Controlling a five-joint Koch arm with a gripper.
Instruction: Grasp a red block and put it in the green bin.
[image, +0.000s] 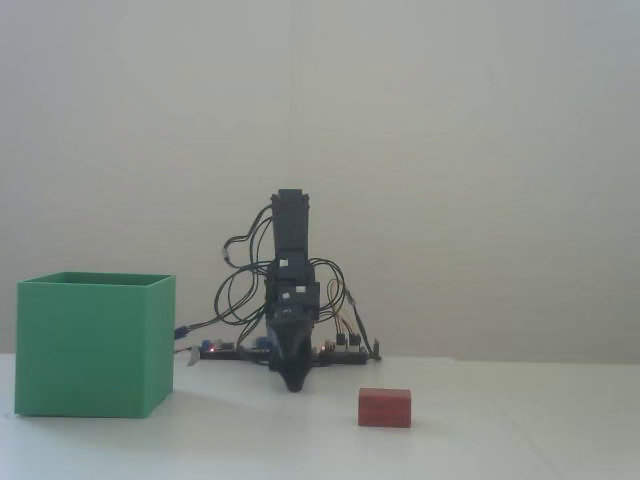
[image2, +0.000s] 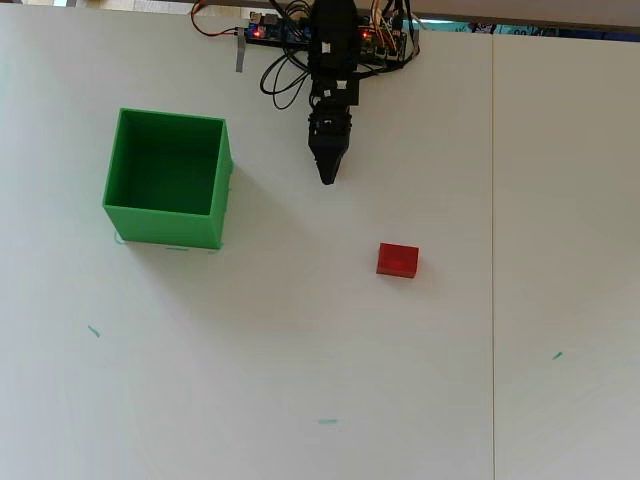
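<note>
Nothing is done yet: the red block (image2: 397, 260) lies mid-bench, well apart from the empty green bin (image2: 165, 222). The hand (image2: 327, 178), near the back edge, looks narrowed and holds nothing.

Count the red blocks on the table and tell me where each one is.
1. The red block lies on the white table, apart from the gripper and right of the green bin in the overhead view. The bin looks empty.

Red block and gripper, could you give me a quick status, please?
Gripper shut, empty, near base. Red block on table, untouched. Green bin empty. Path clear.
</note>
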